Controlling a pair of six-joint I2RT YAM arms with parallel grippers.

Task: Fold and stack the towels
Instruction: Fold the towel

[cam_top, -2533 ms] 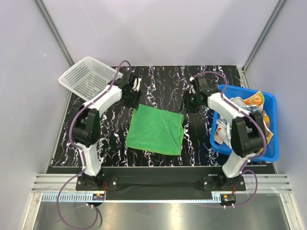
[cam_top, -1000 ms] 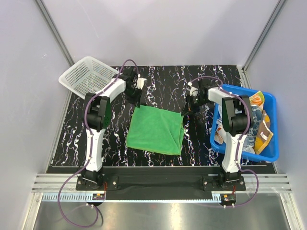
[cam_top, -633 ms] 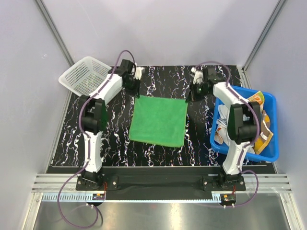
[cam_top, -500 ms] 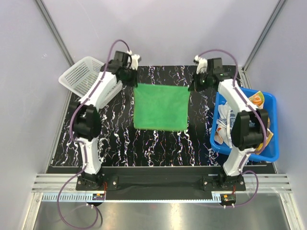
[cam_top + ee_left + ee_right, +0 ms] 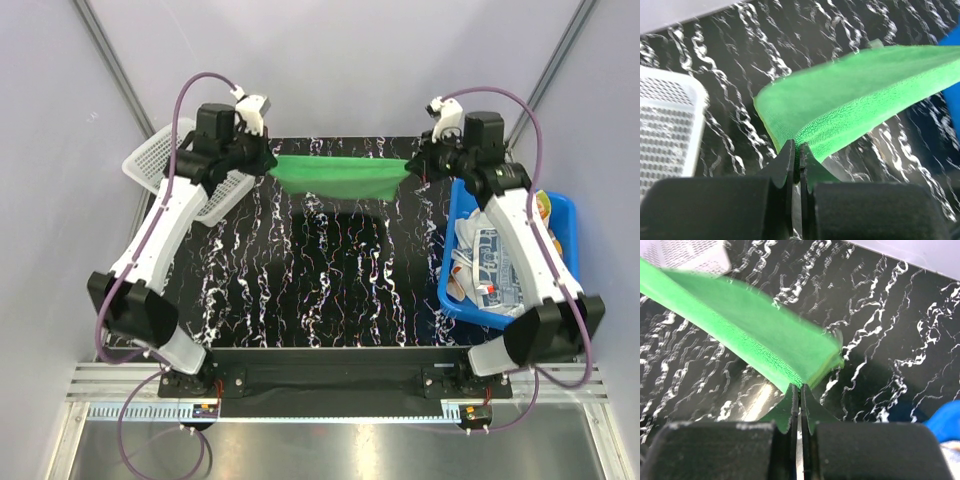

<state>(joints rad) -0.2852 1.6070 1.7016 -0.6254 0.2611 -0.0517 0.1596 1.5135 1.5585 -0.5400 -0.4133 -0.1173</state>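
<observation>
A plain green towel (image 5: 340, 176) hangs stretched in the air over the far part of the table, held by its two corners. My left gripper (image 5: 270, 163) is shut on its left corner; in the left wrist view the green towel (image 5: 850, 100) runs out from the pinched jaws of the left gripper (image 5: 799, 150). My right gripper (image 5: 412, 166) is shut on the right corner, and in the right wrist view the green towel (image 5: 755, 325) leaves the closed right gripper (image 5: 800, 388) toward the upper left. More towels (image 5: 500, 270) lie bunched in the blue tub.
A blue plastic tub (image 5: 565, 300) stands at the table's right edge. A white mesh basket (image 5: 150, 165) sits at the far left corner, partly under my left arm, and the basket (image 5: 665, 125) also shows in the left wrist view. The black marbled tabletop (image 5: 320, 270) lies below.
Both arms have risen and reached toward the far edge, lifting the green towel off the table; it now hangs taut between the grippers instead of lying flat.
</observation>
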